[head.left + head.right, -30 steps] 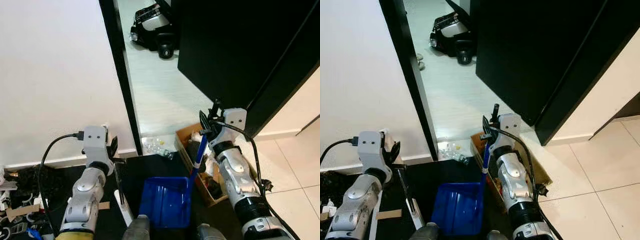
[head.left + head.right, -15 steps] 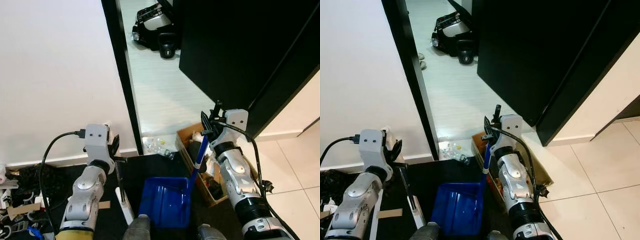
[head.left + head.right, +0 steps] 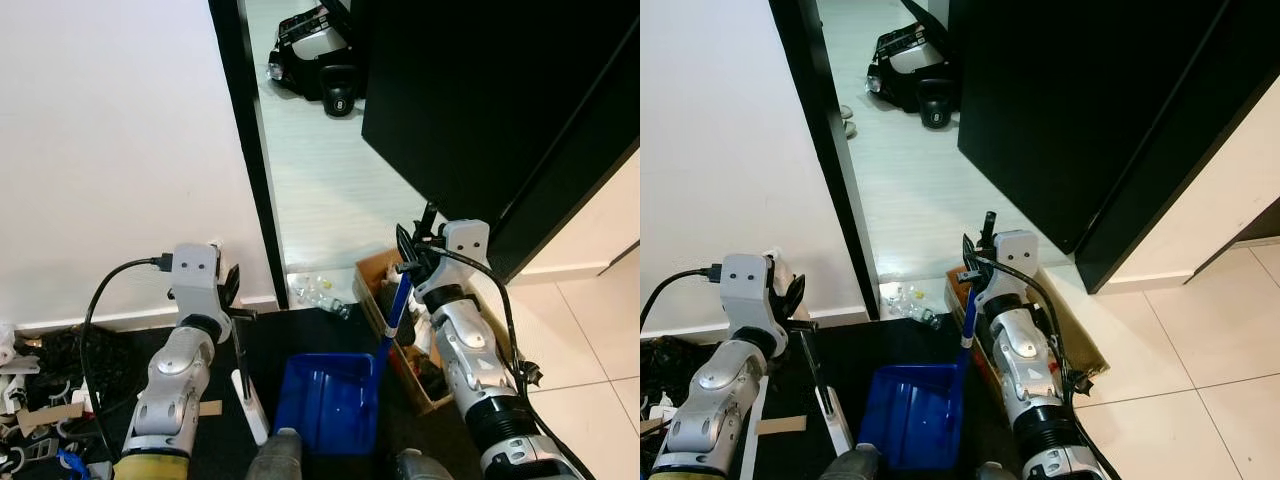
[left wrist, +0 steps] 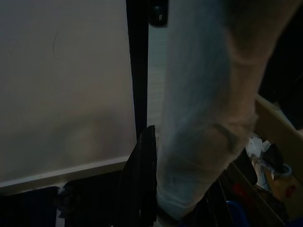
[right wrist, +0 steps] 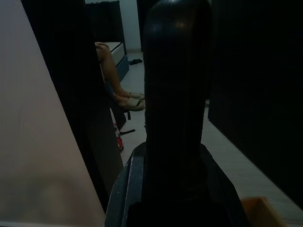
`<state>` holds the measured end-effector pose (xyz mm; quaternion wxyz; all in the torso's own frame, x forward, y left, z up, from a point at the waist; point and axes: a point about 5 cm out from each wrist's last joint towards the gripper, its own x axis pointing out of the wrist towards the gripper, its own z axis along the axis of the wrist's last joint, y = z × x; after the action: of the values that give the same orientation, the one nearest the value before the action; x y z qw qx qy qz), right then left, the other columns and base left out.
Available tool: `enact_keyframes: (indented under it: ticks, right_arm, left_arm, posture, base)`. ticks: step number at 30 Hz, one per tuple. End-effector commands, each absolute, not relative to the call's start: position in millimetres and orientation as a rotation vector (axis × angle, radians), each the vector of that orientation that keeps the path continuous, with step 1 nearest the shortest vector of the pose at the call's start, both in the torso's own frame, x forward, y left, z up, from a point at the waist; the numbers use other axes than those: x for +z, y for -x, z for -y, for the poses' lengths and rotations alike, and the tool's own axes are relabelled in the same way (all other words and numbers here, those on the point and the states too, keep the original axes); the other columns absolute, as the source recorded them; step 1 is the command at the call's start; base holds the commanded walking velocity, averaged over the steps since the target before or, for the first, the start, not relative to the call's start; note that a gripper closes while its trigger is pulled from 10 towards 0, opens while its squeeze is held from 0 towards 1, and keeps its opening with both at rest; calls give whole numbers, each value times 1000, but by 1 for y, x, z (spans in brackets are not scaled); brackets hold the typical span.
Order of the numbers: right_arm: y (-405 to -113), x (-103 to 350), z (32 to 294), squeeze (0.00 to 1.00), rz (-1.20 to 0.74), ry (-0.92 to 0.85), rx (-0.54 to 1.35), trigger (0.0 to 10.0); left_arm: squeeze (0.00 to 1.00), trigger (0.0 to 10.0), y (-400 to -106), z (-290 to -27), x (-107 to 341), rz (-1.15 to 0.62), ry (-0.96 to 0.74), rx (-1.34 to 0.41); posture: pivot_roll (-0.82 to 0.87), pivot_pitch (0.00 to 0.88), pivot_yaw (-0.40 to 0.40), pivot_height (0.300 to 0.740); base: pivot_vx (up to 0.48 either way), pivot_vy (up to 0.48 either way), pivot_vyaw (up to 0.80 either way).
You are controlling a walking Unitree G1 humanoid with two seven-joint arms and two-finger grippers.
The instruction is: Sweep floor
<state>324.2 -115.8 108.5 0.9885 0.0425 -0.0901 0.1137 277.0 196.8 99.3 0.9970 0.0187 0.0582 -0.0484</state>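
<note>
The right gripper is clamped on the top of the blue plastic dustpan's long blue handle, which slopes down and toward the robot's left from the fingers to the blue square pan. The pan hangs or rests low, below the gripper and close to the robot's body, over a dark mat. Held by the upper end like this, the pan can stay near the floor while the arm stays raised.

The left gripper is closed around a thin black-and-white broom stick, which drops almost straight down below it to a white lower part just beside the pan's left edge. In the left wrist view a pale blurred shaft lies right against the black finger, which fits a firm grip. Keeping the two tools side by side looks meant for brushing dirt straight into the pan.

Just ahead of both grippers, at the foot of the black door frame, lies a small heap of clear, crinkled plastic litter on the pale floor. To the right gripper's side, below it, stands an open brown cardboard box of odds and ends. My reading is that the sweeping stroke has not begun and the litter is the likely target.
</note>
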Motion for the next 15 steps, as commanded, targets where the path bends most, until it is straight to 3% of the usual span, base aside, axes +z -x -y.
enact_keyframes:
  ticks: [1,15]
  right_arm:
    - [-324,106,117,0,177,-81,225,10000]
    - [-325,106,118,0,176,-82,224,10000]
  left_arm:
    - [0,10000,-277,-194,98,-117,-45,-108]
    - [0,10000,-277,-194,93,-130,-49,-104]
  posture:
    - [203,105,-1,740]
    - [200,84,0,740]
  base:
    - [0,0,0]
    - [0,0,0]
